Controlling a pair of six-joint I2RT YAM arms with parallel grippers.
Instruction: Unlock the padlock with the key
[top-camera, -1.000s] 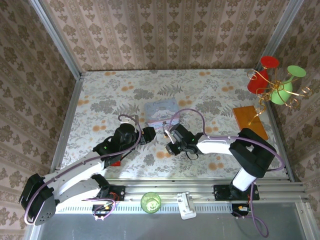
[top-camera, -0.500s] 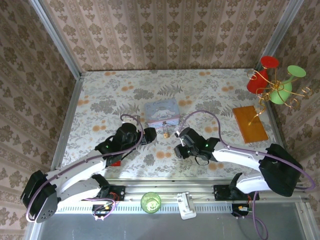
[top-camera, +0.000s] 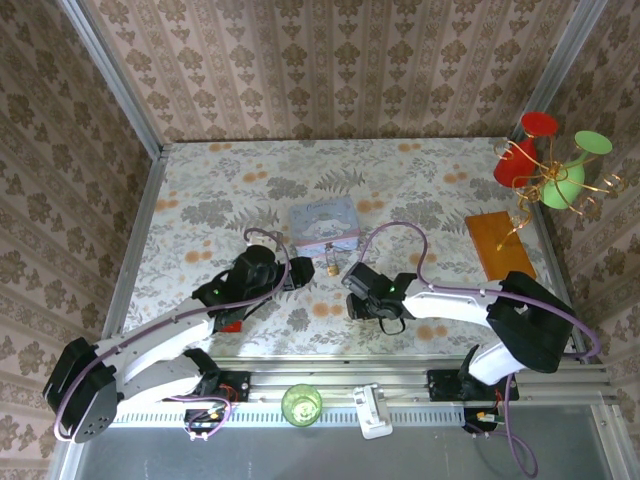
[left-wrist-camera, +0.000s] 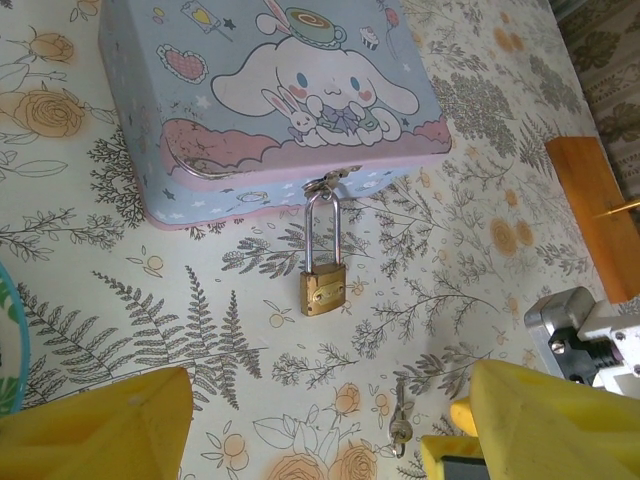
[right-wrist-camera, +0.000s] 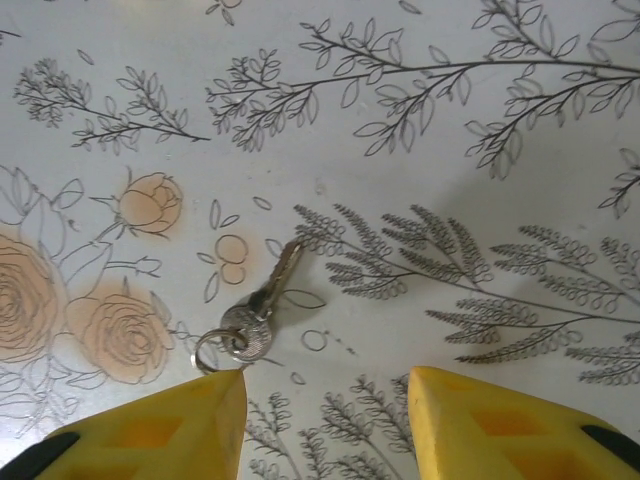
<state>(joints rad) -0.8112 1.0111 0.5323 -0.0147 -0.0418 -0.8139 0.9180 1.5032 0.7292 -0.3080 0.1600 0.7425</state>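
Note:
The small brass padlock (left-wrist-camera: 323, 286) lies flat on the floral table, its shackle hooked through the clasp of the pale blue cartoon tin (left-wrist-camera: 270, 90). In the top view the padlock (top-camera: 330, 267) sits just in front of the tin (top-camera: 323, 222). The silvery key (right-wrist-camera: 258, 312) with its ring rests on the table just ahead of my right gripper (right-wrist-camera: 325, 410), close to its left finger and touching neither. That gripper is open. My left gripper (left-wrist-camera: 320, 430) is open too, wide, with the padlock ahead of it and the key (left-wrist-camera: 399, 420) near its right finger.
An orange wooden block (top-camera: 500, 247) lies at the right, with red and green cups on a gold wire stand (top-camera: 550, 165) behind it. A green cup (top-camera: 301, 403) stands on the near rail. A small red object (top-camera: 232, 325) lies under the left arm.
My right gripper has drawn back to the right away from the padlock and its jaws have widened. The key now lies free on the table. The left arm has barely moved.

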